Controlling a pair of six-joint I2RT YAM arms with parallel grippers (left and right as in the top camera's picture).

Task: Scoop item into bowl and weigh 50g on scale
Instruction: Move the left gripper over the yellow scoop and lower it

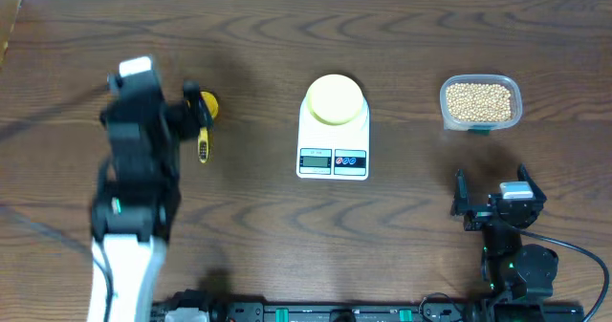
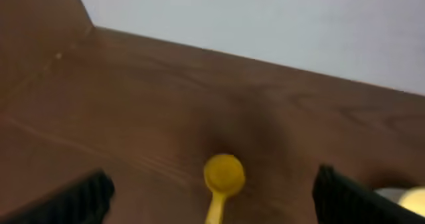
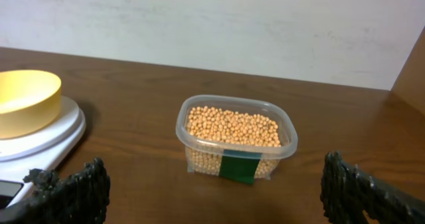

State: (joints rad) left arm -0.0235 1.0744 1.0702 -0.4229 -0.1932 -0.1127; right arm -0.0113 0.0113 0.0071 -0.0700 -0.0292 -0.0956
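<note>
The item, tan beans [image 1: 479, 99] [image 3: 232, 125], fills a clear plastic container [image 1: 481, 121] [image 3: 199, 159] at the right. The cream bowl [image 1: 335, 99] [image 3: 23, 101] stands empty on the white scale [image 1: 333, 160] [image 3: 46, 141] in the middle. A yellow scoop [image 1: 204, 136] [image 2: 224, 175] lies on the table at the left. My left gripper [image 1: 188, 112] [image 2: 212, 187] hovers open above the scoop, one finger on each side of it, not touching. My right gripper [image 1: 490, 196] [image 3: 214, 184] stands open and holds nothing, in front of the container.
The wooden table [image 1: 258, 45] meets a white wall [image 2: 265, 18] at the back. Black arm bases and cables [image 1: 316, 312] run along the front edge.
</note>
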